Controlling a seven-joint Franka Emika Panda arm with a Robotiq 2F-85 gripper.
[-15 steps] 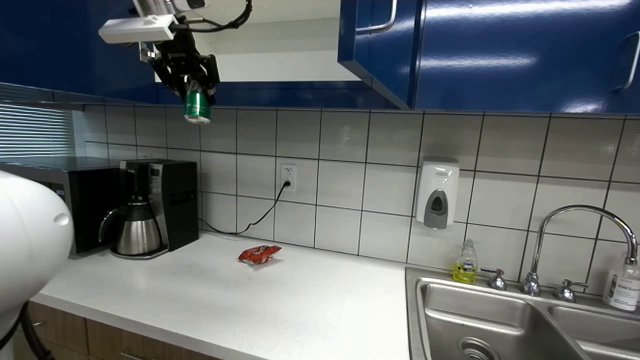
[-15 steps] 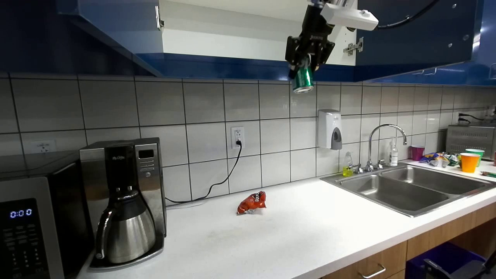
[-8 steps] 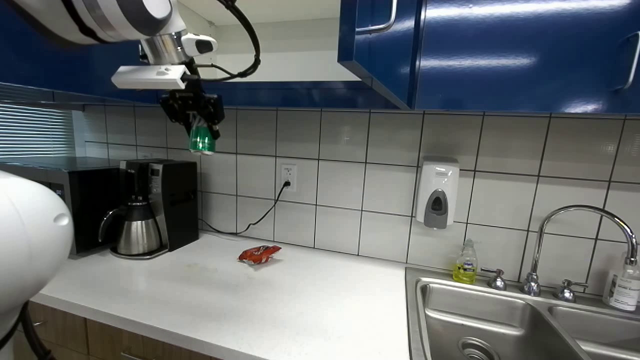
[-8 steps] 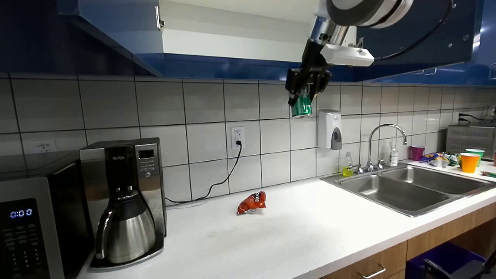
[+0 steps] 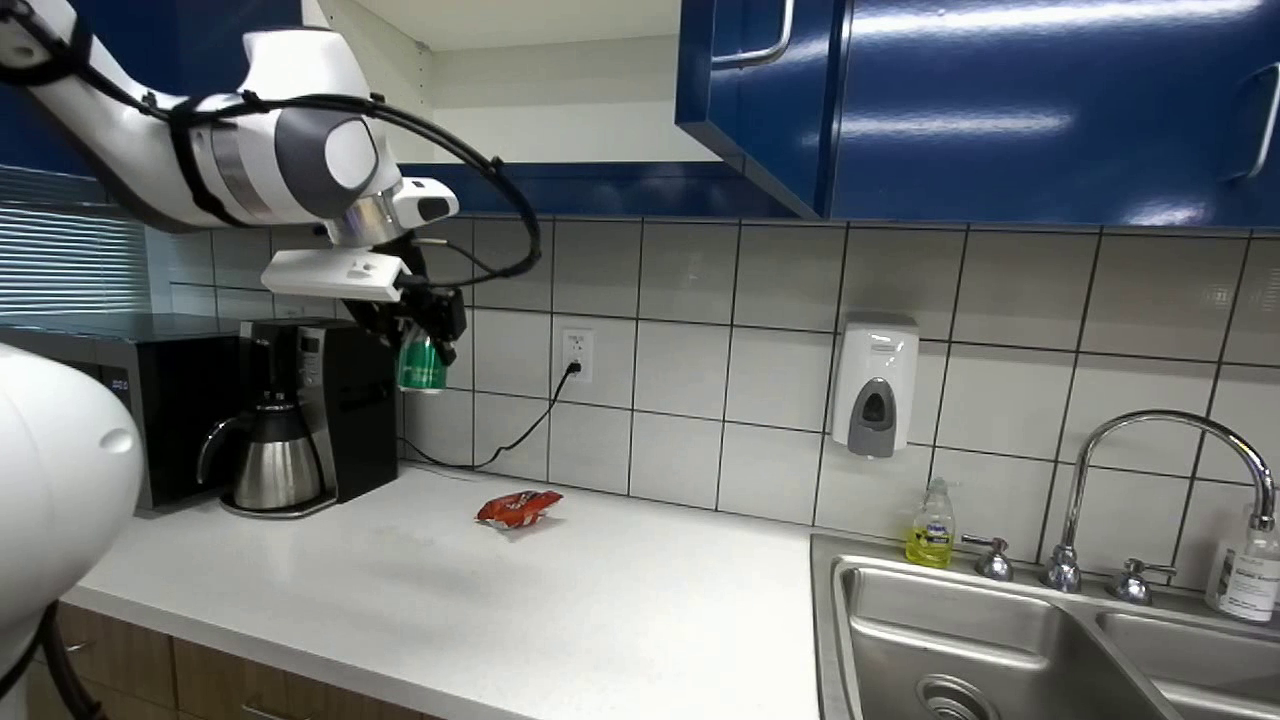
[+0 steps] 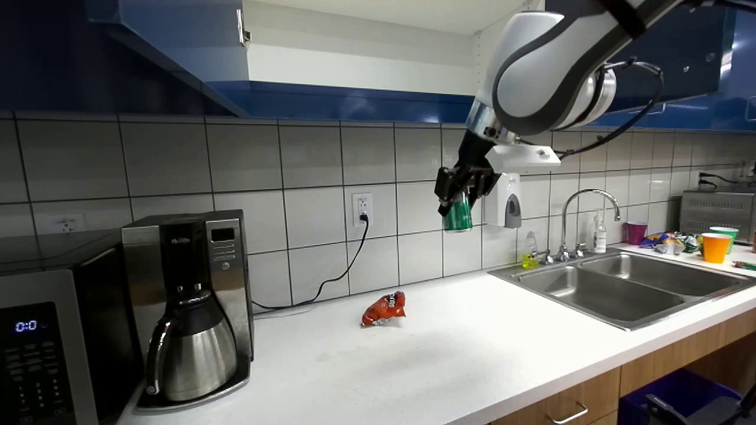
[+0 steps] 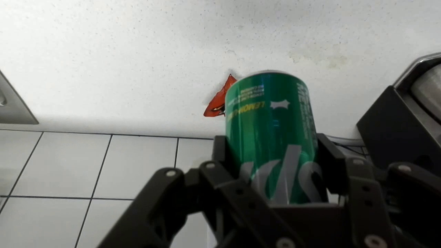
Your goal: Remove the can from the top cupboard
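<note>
The small green can (image 5: 421,368) hangs in the gripper (image 5: 425,348), in the air below the top cupboard (image 5: 560,110) and above the counter. The gripper (image 6: 460,202) points down with a slight tilt in both exterior views, and the can (image 6: 458,216) sticks out below the fingers. In the wrist view the black fingers (image 7: 274,151) press on both sides of the can (image 7: 270,117). One end of the can is hidden by the gripper. The top cupboard (image 6: 366,56) has its blue doors open and shows a white interior.
A red crumpled bag (image 6: 384,309) lies on the white counter (image 6: 425,366) below the can. A coffee maker (image 5: 345,410) and a microwave (image 6: 100,319) stand at one end. A sink (image 6: 626,295) is at the other. A soap dispenser (image 5: 876,385) hangs on the tiled wall.
My gripper has come down with the can, from just in front of the cupboard's lower edge to well below it. More of the arm shows now. The grip on the can has stayed shut.
</note>
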